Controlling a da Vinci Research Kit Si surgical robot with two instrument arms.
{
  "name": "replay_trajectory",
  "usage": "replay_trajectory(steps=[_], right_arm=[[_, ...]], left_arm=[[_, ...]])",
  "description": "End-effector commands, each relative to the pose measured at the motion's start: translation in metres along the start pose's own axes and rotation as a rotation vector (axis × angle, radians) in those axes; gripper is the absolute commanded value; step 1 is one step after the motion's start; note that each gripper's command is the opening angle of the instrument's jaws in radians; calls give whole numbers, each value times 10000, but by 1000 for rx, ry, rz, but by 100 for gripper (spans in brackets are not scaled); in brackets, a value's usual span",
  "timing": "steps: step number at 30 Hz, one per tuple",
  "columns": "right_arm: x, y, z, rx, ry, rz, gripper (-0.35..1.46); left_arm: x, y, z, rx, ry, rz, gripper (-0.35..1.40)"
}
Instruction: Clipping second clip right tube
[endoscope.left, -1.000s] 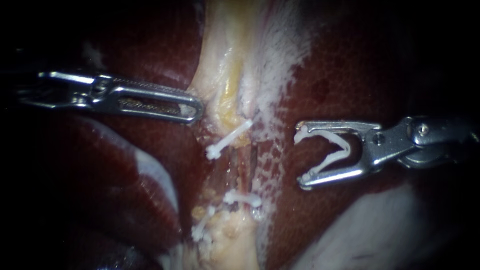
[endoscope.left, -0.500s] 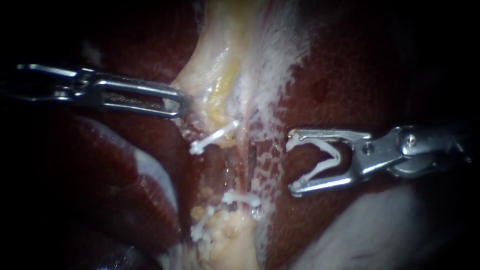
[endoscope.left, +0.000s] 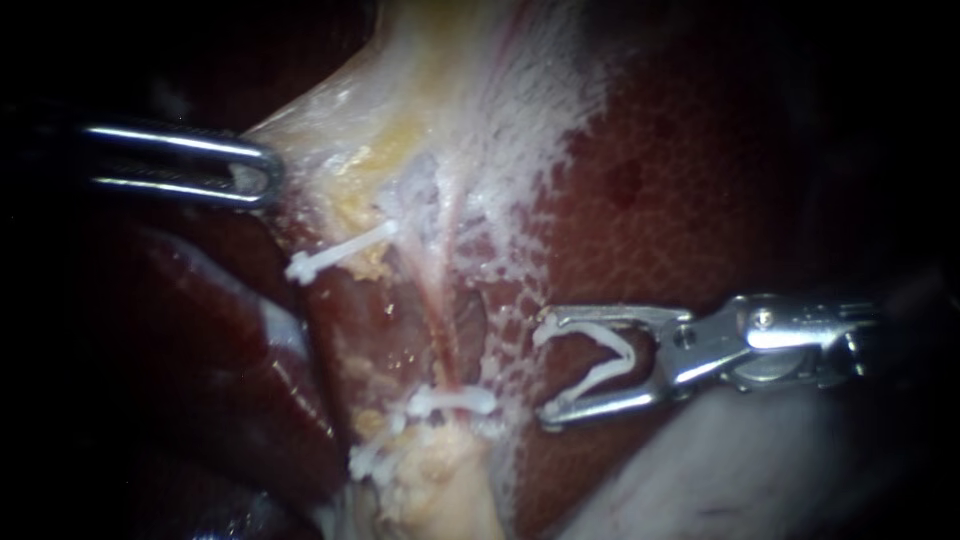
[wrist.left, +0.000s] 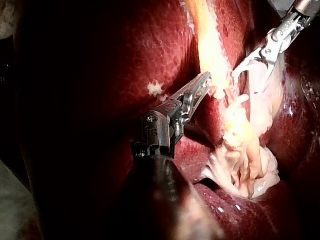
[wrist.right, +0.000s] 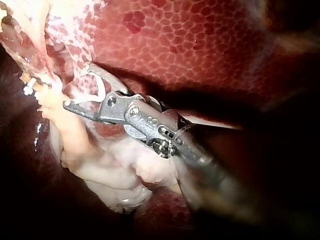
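Note:
My left instrument (endoscope.left: 262, 176) comes in from the left, its jaws shut on the edge of the pale yellow-white tissue (endoscope.left: 350, 150), which is stretched leftwards. Its jaws also show closed at that tissue in the left wrist view (wrist.left: 202, 82). My right instrument (endoscope.left: 545, 372) holds an open white clip (endoscope.left: 600, 360) between wide-standing jaws, both touching it, just right of the pink tube (endoscope.left: 445, 320). The jaw tips stand apart from the tube. Clips sit on the tubes: an upper clip (endoscope.left: 340, 252), a lower clip (endoscope.left: 452, 402) and a third clip (endoscope.left: 372, 460).
Dark red liver (endoscope.left: 690, 180) lies on both sides of the pale strip. A pale fold of tissue (endoscope.left: 700, 470) lies under my right instrument. The right wrist view shows the loaded jaws (wrist.right: 75, 86) beside lumpy pale tissue (wrist.right: 115, 170).
My left instrument has drawn the pale tissue and the upper clip leftwards, spreading the tubes. My right instrument, with its clip, has moved left and down, closer to the tube.

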Motion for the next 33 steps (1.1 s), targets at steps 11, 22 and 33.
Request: replay_trajectory(steps=[11, 22, 33], right_arm=[[12, -3, 24, 19, -3, 26, 60], [17, 0, 45, 32, -7, 33, 60], [21, 2, 59, 43, -9, 57, 60]], left_arm=[[1, 0, 2, -3, -1, 2, -18], [2, -2, 7, -7, -3, 2, -18], [1, -6, 11, -14, -6, 1, -18]])
